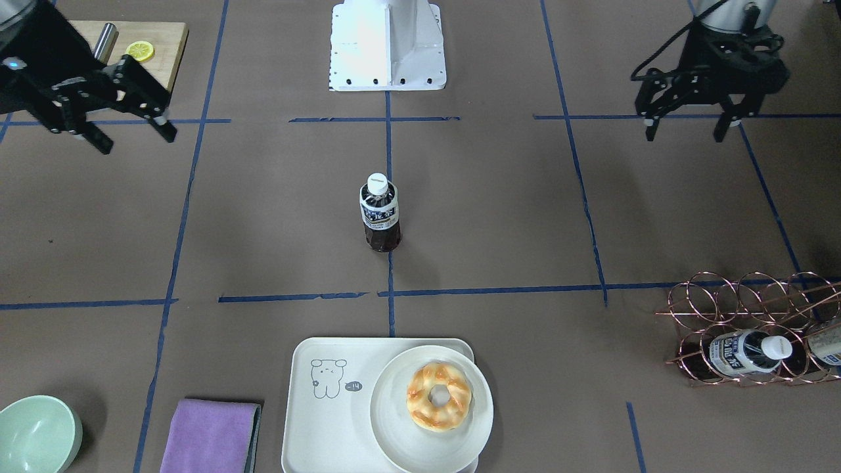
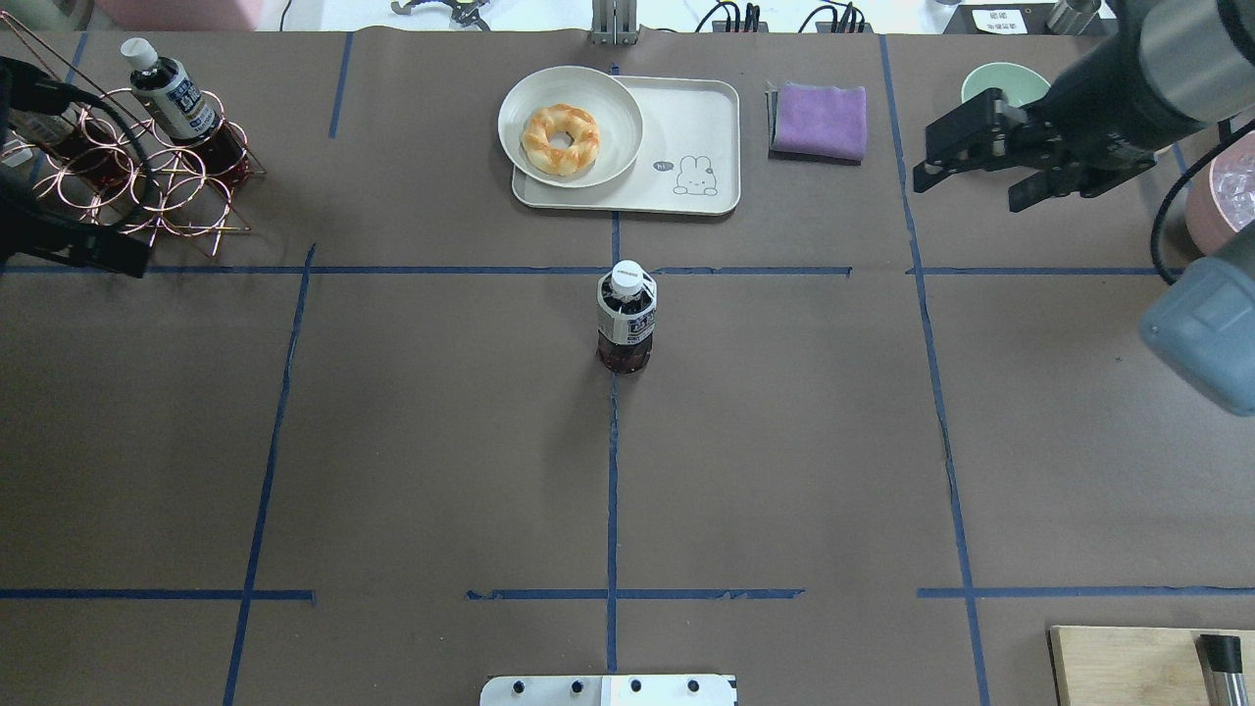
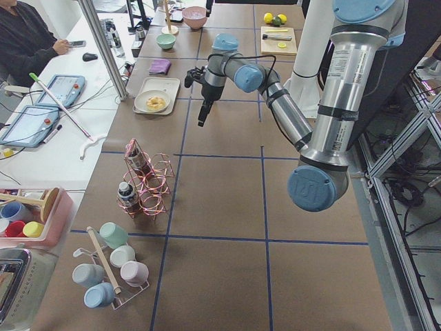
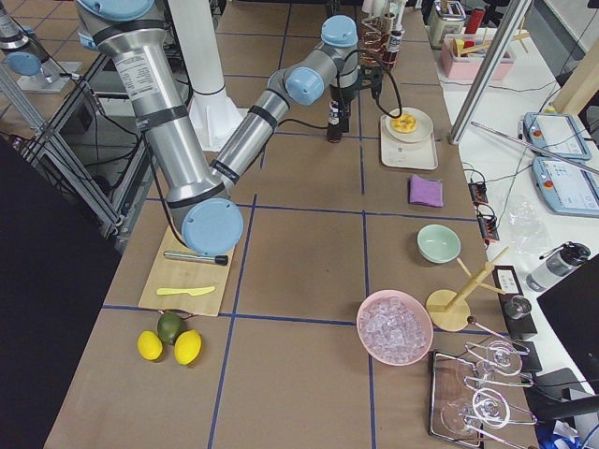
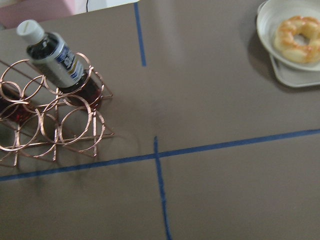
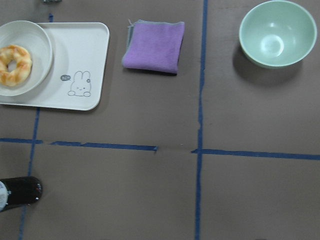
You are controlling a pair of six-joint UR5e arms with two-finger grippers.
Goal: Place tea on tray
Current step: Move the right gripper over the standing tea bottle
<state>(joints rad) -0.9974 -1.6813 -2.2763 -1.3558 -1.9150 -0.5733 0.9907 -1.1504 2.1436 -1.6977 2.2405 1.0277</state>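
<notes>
**Two grippers held open and empty, tea upright at mid-table**

Both arms are seen poised above the table in the front-facing view. The right gripper (image 1: 135,135) is held at the upper left of the frame, tilted, with its fingers spread and nothing gripped. The left gripper (image 1: 686,131) is held at the upper right, fingers pointed down and likewise parted and empty. The tea bottle (image 1: 380,213) is stood upright at frame centre, well apart from both. The tray (image 1: 309,427) is laid at bottom centre, with a plate (image 1: 387,407) on its right part.

Brown table (image 1: 499,210): tea (image 1: 380,213), tray (image 1: 322,420), cloth (image 1: 210,437), bowl (image 1: 36,437)
</notes>
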